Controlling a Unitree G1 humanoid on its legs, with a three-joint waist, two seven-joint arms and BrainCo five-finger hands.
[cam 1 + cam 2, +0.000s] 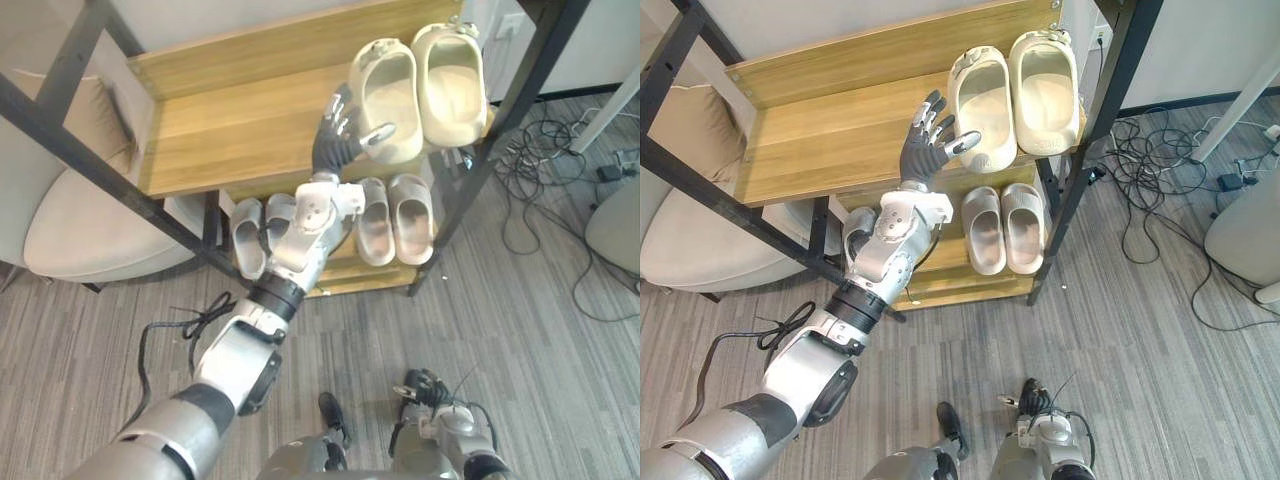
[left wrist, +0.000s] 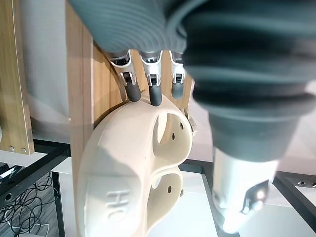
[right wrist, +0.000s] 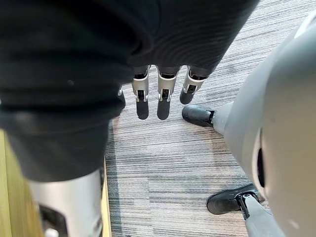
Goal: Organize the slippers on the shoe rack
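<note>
Firstly, left hand [image 1: 924, 150]: raised over the top shelf, fingers straight and spread wide, thumb held apart, holding nothing.
Left fingertips [image 2: 155, 95]: at the near left rim of the left cream slipper [image 1: 983, 100]; whether they press on it or sit just off it cannot be told.
Right hand [image 3: 163, 96]: hangs low over the grey carpet [image 3: 163, 163], fingers straight and loose, pointing down, nothing in them.
Shoe rack [image 1: 810, 150]: wooden shelves in a black metal frame, with the top shelf bare across its left and middle.
Cream pair: the left cream slipper and the right cream slipper [image 1: 1045, 80] lie side by side and touching at the far right of the top shelf, openings up.
Beige pair [image 1: 1004, 228]: on the lower shelf at the right, side by side, below the cream pair.
Second lower pair [image 1: 250, 235]: on the lower shelf to the left, partly behind the left arm.
Armchair [image 1: 70, 220]: pale and cushioned, left of the rack.
Cables [image 1: 1150, 190]: tangled on the carpet, right of the rack.
</note>
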